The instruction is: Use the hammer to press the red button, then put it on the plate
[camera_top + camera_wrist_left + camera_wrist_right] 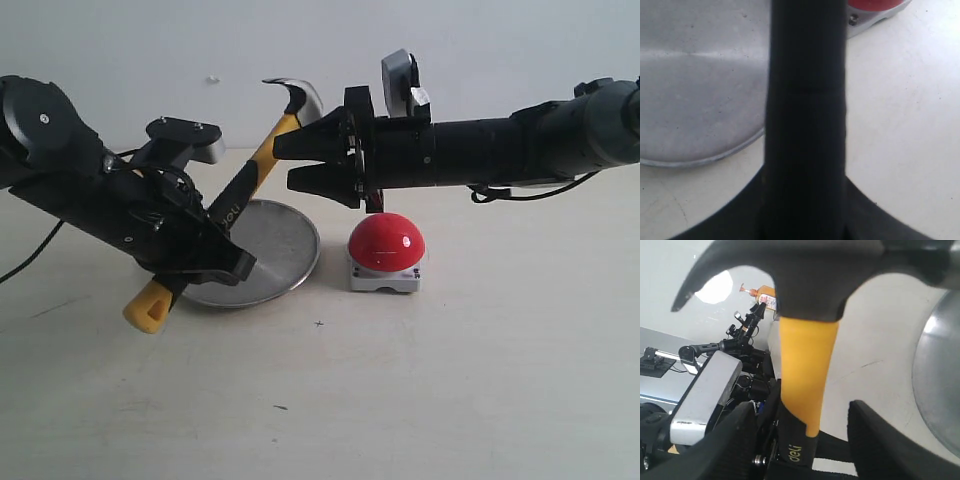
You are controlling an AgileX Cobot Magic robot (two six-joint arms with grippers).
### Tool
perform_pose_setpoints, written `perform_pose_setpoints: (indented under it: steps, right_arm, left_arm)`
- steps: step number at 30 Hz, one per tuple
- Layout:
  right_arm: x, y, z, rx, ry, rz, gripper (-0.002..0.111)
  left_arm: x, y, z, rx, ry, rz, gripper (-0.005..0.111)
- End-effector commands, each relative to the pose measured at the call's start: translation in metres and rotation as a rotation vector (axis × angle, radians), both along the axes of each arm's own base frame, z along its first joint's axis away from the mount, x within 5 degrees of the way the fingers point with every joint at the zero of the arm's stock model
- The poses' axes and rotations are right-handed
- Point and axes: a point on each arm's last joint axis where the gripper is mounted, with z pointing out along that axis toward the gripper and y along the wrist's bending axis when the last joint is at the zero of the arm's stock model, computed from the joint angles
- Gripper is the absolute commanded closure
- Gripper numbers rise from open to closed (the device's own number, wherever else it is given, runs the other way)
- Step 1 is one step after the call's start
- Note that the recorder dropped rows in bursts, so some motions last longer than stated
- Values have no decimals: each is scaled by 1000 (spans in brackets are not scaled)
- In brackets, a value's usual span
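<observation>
Handover step, apparently; no press yet.
Left gripper [215,252] clamps the black grip of the yellow-and-black claw hammer [262,160], tilted above the rim of the dull silver round plate [285,245]; right gripper [285,163] gapes around its yellow neck (no contact, seemingly). Next, likely: right closes, left frees, head swings right to the glossy red dome button [387,243].

The hammer [807,355] looms close to the lens, its dark head over a yellow neck and black "deli" grip, passing between the right gripper's [801,407] spread fingers [890,445]. The plate [940,380] shows at the frame's edge, and a silver camera box [705,395] sits behind.
</observation>
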Motion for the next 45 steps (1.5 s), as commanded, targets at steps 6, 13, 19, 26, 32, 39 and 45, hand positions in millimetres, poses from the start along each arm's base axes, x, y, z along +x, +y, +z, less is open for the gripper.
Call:
perform_pose_setpoints:
  steps: [6,13,19,26,32,39,45]
  right_arm:
    - [-4,-1,7,11,-11,6,54]
    - [-28,-35,4,-36,-57,-57,78]
    - [-114,-117,24,-268,-265,-328,108]
    - [-187,-141,37,-832,-343,-636,108]
    - [-268,-141,80,-945,-566,-988,108]
    - [-329,-128,72,-834,-770,-1177,108]
    - [-337,-123,58,-709,-744,-1194,108]
  left_arm:
    - [11,13,11,-28,-47,65,107]
    - [15,28,15,-18,-37,90,107]
    - [12,28,27,-50,-58,104,107]
    - [8,24,35,-109,-50,120,107]
    - [-11,-6,27,-130,-82,75,107]
    - [-26,-31,29,-171,-87,33,107]
    - [-27,-34,30,-175,-100,27,107]
